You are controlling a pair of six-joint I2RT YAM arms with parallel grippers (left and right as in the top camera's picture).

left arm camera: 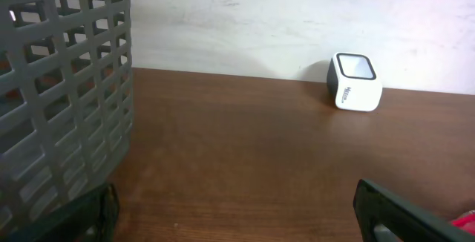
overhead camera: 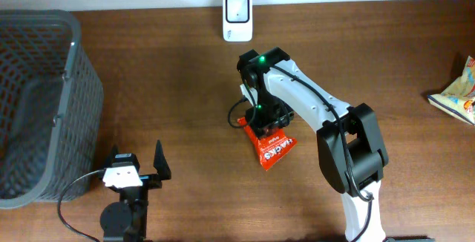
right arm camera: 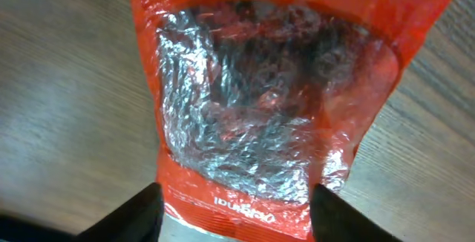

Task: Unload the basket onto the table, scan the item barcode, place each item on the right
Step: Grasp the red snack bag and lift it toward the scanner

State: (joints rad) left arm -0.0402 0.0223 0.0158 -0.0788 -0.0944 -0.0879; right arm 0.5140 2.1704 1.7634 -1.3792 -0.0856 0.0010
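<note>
The item is a red snack bag [overhead camera: 273,150] with a clear window, lying flat on the wooden table near the middle. My right gripper [overhead camera: 267,127] reaches down over its upper end. In the right wrist view the bag [right arm camera: 260,108] fills the frame, and the gripper [right arm camera: 236,212] has its two dark fingers open above the bag's printed end. No barcode shows on this face. The white scanner [overhead camera: 237,17] stands at the table's back edge, and the left wrist view shows the scanner [left arm camera: 355,82] too. My left gripper [overhead camera: 137,157] rests open near the front left with nothing in it [left arm camera: 237,212].
A grey mesh basket [overhead camera: 70,64] takes up the left side, and its wall [left arm camera: 59,86] is close to my left gripper. A second snack bag [overhead camera: 456,93] lies at the right edge. Bare wood lies between the red bag and the scanner.
</note>
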